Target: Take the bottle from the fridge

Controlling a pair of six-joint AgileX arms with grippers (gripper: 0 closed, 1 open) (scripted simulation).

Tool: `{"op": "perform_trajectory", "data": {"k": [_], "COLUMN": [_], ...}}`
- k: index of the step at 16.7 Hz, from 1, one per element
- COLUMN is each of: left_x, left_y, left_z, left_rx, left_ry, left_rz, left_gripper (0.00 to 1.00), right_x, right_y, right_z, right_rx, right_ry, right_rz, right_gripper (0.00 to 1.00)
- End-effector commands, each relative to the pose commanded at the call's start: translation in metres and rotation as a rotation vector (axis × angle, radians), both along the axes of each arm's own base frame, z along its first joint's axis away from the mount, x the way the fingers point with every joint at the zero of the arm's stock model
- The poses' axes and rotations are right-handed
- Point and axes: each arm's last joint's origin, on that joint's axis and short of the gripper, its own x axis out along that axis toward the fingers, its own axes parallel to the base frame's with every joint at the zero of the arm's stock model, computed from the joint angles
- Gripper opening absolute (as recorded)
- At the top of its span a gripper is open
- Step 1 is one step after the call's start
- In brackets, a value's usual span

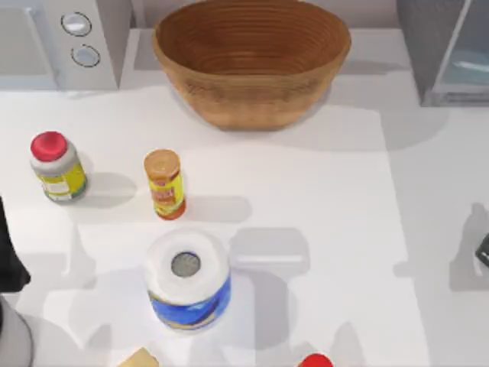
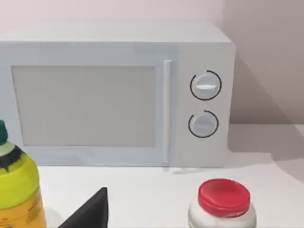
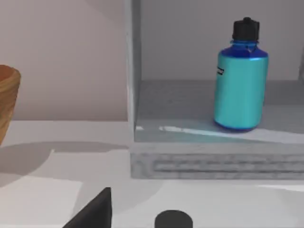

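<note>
The turquoise bottle [image 3: 240, 78] with a black top stands upright on the shelf inside the fridge [image 3: 213, 156], seen from the right wrist view. The fridge [image 1: 428, 46] is the dark grey cabinet at the table's back right corner, with its pale bluish panel beside it. My right gripper [image 1: 483, 250] hovers at the table's right edge, well in front of the fridge and apart from the bottle. At the left edge, near the front, is my left arm [image 1: 8, 256]; its wrist view faces the white box with two knobs.
A woven basket [image 1: 252, 92] sits at the back centre and a white two-knob box [image 1: 84, 42] at the back left. A red-capped jar [image 1: 57, 168], an orange canister [image 1: 164, 183] and a paper roll [image 1: 187, 279] stand left of centre. A black-capped object stands on the white tabletop [image 1: 428, 229] in front of the fridge.
</note>
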Motion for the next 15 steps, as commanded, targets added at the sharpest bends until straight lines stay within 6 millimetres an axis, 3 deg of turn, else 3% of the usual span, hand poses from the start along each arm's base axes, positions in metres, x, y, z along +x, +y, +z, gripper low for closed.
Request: {"op": "perform_trajectory", "data": {"k": [8, 12, 15], "left_x": [0.0, 0.0, 0.0], "left_y": [0.0, 0.0, 0.0], "left_z": [0.0, 0.0, 0.0], "left_rx": [0.0, 0.0, 0.0], "left_ry": [0.0, 0.0, 0.0], "left_rz": [0.0, 0.0, 0.0], "left_gripper": [1.0, 1.0, 1.0], "right_x": [0.013, 0.038, 0.061], "right_y": [-0.007, -0.02, -0.037], "right_z": [0.015, 0.022, 0.013], "right_rx": [-0.01, -0.018, -0.011], "right_ry": [-0.039, -0.046, -0.013], "right_rz": [0.001, -0.004, -0.01], "right_gripper": [1.0, 1.0, 1.0]}}
